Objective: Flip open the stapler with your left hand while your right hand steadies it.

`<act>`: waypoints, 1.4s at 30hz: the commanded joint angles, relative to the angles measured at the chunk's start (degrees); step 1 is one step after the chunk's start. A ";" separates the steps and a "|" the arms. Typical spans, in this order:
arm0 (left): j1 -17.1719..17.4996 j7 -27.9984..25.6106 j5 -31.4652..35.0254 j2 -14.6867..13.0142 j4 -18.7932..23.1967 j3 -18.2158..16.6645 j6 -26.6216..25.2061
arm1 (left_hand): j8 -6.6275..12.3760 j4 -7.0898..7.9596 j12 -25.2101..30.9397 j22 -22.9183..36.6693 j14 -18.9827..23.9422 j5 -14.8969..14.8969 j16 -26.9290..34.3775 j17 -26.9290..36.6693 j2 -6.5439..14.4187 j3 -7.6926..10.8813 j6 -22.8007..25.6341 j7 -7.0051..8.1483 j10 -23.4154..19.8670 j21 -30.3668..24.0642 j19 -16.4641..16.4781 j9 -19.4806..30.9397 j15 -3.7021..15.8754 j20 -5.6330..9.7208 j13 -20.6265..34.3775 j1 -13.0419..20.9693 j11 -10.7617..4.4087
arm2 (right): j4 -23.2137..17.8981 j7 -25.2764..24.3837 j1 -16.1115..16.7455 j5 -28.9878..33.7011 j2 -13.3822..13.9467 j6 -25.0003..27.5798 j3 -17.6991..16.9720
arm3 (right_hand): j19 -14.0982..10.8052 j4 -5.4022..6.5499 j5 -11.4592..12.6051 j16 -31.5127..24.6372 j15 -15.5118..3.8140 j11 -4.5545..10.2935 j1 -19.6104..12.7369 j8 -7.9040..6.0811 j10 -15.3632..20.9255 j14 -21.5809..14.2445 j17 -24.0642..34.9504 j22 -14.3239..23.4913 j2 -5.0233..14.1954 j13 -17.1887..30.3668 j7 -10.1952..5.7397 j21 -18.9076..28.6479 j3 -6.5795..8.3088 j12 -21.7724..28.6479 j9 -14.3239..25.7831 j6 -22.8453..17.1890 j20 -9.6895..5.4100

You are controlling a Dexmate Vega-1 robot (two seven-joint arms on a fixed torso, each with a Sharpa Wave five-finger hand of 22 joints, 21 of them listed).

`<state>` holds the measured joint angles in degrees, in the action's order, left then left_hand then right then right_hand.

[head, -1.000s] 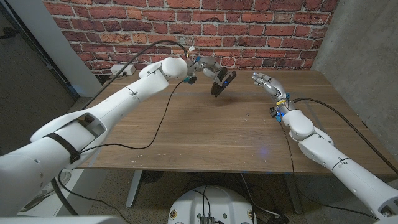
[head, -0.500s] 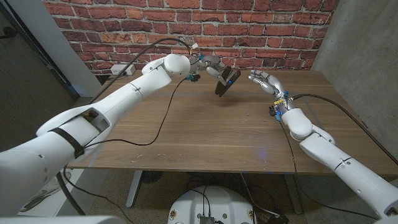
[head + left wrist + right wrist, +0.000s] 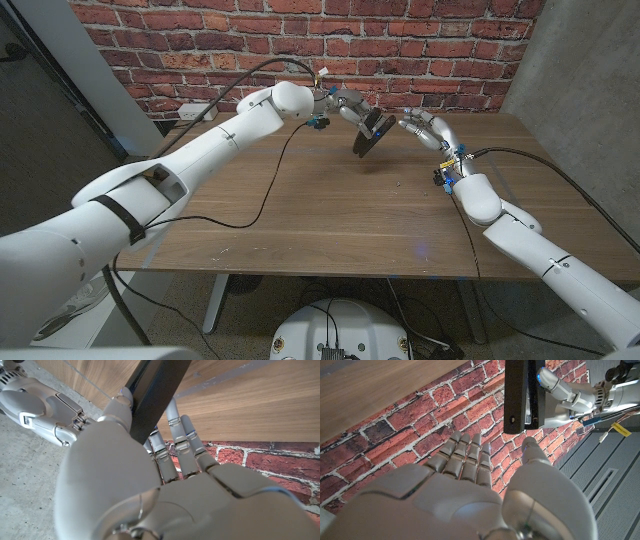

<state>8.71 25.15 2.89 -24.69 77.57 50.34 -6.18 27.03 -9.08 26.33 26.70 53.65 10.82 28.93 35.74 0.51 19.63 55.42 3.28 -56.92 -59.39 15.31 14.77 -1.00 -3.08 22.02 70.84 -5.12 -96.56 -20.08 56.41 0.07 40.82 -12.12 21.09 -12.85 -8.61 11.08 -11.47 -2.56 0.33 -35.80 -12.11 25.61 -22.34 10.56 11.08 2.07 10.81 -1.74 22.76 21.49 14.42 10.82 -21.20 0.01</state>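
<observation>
A black stapler (image 3: 374, 132) hangs tilted above the far middle of the wooden table (image 3: 330, 210), held by my left hand (image 3: 352, 109). In the left wrist view the same hand (image 3: 150, 475) grips the stapler (image 3: 157, 390) between thumb and fingers. My right hand (image 3: 424, 130) is open just to the right of the stapler, fingers reaching toward it, with a small gap between them. The right wrist view shows my right hand (image 3: 470, 485) with fingers close together and thumb out, apart from the stapler (image 3: 521, 395), which my left hand (image 3: 565, 395) holds.
A red brick wall (image 3: 330, 50) runs behind the table, with a grey concrete wall (image 3: 590, 80) at the right. Black cables (image 3: 250, 200) trail over the left half of the table. A white power strip (image 3: 196, 111) lies at the far left edge.
My left hand has carried the stapler to the right, toward my right hand. The right hand has moved slightly left toward the stapler, narrowing the gap.
</observation>
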 commanded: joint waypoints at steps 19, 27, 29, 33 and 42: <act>-0.28 0.35 -0.81 2.19 -0.98 0.69 3.72 | -0.47 0.89 -0.28 -0.22 9.00 0.17 -0.79 0.88 3.73 1.73 5.64 -4.33 -5.23 -1.61 -0.77 0.43 13.90 0.29 4.37 3.34 -1.65 | -5.75 1.43 0.65 2.75 2.52 6.10 0.04 | -0.91 2.05 0.72 -5.46 -3.03 -0.60 1.89 -1.39 8.18 -8.39 3.66 0.64 1.54 1.38 0.59 -0.06 -3.38 3.29 0.18 -6.43 0.92; 0.50 -0.94 -0.59 1.54 0.25 0.12 3.10 | -0.64 0.83 -0.39 -0.39 9.12 0.16 -0.94 1.13 3.61 1.85 5.73 -4.40 -5.43 -2.07 -0.93 0.48 13.92 0.39 4.69 3.37 -1.57 | -6.46 0.35 0.66 4.16 2.63 7.05 0.34 | -5.34 0.80 1.04 -13.48 -6.17 0.58 -0.82 -2.02 13.33 -16.19 9.25 1.54 3.24 2.81 -0.99 2.32 -4.60 5.22 0.24 -10.33 0.20; 0.60 -1.01 -0.65 1.52 0.18 0.08 3.25 | -0.67 0.86 -0.42 -0.43 9.01 0.16 -1.03 1.17 3.60 1.87 5.84 -4.41 -5.44 -2.16 -0.93 0.44 13.90 0.44 4.76 3.32 -1.56 | -6.30 -0.24 0.76 4.21 2.33 6.76 0.29 | -6.78 0.29 0.81 -19.40 -7.20 0.74 -2.82 -2.52 18.50 -19.55 13.75 2.36 4.38 3.96 -1.29 3.76 -5.35 7.11 0.35 -13.80 -0.47; 0.73 -1.19 -0.49 1.39 0.31 0.09 3.54 | -0.81 0.93 -0.56 -0.55 9.23 0.15 -1.07 1.30 3.67 1.96 5.88 -4.28 -5.37 -2.39 -1.02 0.40 13.88 0.47 4.92 3.25 -1.72 | -5.83 -0.91 0.71 4.44 1.99 5.90 0.31 | -10.00 0.05 0.40 -27.97 -8.60 0.86 -5.77 -3.74 25.53 -23.05 20.61 3.83 5.93 6.35 -1.04 6.97 -6.37 10.60 0.78 -20.78 -0.86; 1.12 -0.96 -0.11 0.71 1.11 0.23 4.21 | -1.09 0.76 -0.69 -0.81 9.38 0.09 -1.20 1.65 3.40 2.07 6.21 -4.14 -5.67 -2.89 -1.02 0.15 14.08 0.75 5.21 3.34 -1.89 | -5.06 -5.15 1.22 5.96 -0.13 4.83 0.03 | -13.83 1.06 -0.25 -31.45 -8.96 1.13 -8.67 -9.00 37.22 -30.42 22.57 5.81 8.62 10.04 -0.44 11.79 -3.28 17.26 2.68 -33.91 -1.24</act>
<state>9.32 24.35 2.23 -23.29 77.79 50.49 -2.75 25.73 -9.56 25.43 25.79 53.85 10.46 27.87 37.06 0.49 20.11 56.12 2.96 -57.22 -61.89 14.39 14.87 -0.80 -2.57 23.71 70.87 -4.83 -102.49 -21.32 57.15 4.53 42.71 -6.08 21.25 -25.69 -7.82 11.07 -41.92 -6.41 1.30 -43.36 -19.63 60.54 -51.02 32.39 16.37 9.64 19.97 2.35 33.48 17.13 30.28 12.28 -47.85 -1.30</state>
